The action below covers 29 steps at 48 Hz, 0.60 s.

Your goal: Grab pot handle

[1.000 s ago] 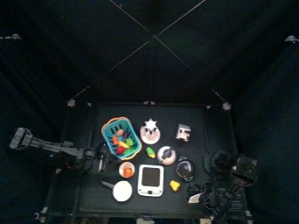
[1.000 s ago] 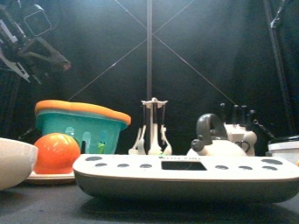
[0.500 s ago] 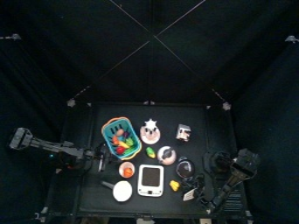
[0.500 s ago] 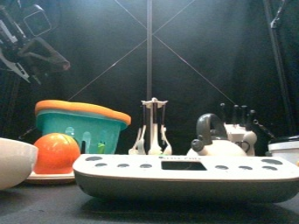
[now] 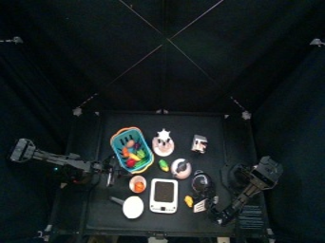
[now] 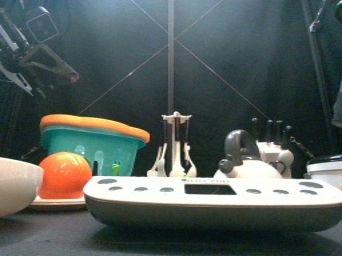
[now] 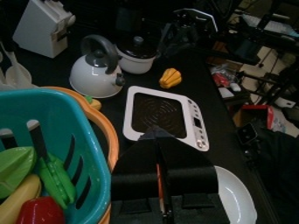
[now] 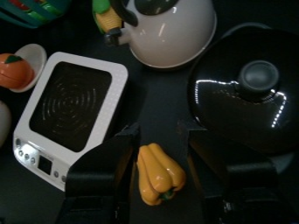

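Jaws of my right gripper [image 8: 160,166] stood apart above a yellow pepper [image 8: 158,172]; the left gripper's [image 7: 163,182] were together; pot handle hidden.

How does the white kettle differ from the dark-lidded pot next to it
The kettle is white, glossy and rounded, while the pot beside it is wide and flatter under its dark lid. The kettle has a dark handle arching over its top; the pot's lid carries only a small round knob in the middle. In the right wrist view the pot looks broader than the kettle. Both stand on the black table, close beside each other.
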Each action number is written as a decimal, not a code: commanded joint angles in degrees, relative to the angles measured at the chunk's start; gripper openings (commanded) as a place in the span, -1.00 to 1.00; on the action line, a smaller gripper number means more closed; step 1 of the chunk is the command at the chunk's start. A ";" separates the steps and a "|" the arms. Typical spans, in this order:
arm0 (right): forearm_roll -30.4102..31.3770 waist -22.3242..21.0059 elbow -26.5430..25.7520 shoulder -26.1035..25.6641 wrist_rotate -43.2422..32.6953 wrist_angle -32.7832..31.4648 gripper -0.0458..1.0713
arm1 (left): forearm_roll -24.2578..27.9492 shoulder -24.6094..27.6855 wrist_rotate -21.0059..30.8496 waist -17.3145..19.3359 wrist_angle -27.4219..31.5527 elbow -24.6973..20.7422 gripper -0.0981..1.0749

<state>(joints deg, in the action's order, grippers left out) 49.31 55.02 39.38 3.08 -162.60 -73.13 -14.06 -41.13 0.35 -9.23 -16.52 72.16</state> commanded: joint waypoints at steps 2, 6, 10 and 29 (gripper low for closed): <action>-1.23 2.46 0.62 -2.02 -4.92 -0.70 0.47 | 0.09 0.09 -0.09 -0.09 -0.18 -0.70 -0.54; -2.55 4.31 1.67 -1.93 -8.61 -0.79 0.47 | 0.00 0.09 -0.09 -0.09 -0.18 -0.70 -0.54; -3.87 5.45 2.29 -1.76 -10.28 -0.88 0.47 | 0.00 0.09 -0.09 -0.09 -0.18 -0.70 -0.54; -9.84 7.65 2.64 -2.02 -10.46 -1.67 0.47 | 0.09 0.09 -0.09 -0.09 -0.18 -0.44 -0.54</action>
<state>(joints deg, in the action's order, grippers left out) 39.90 62.49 42.19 2.90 -172.62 -74.27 -14.06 -41.22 0.35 -9.14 -16.52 72.42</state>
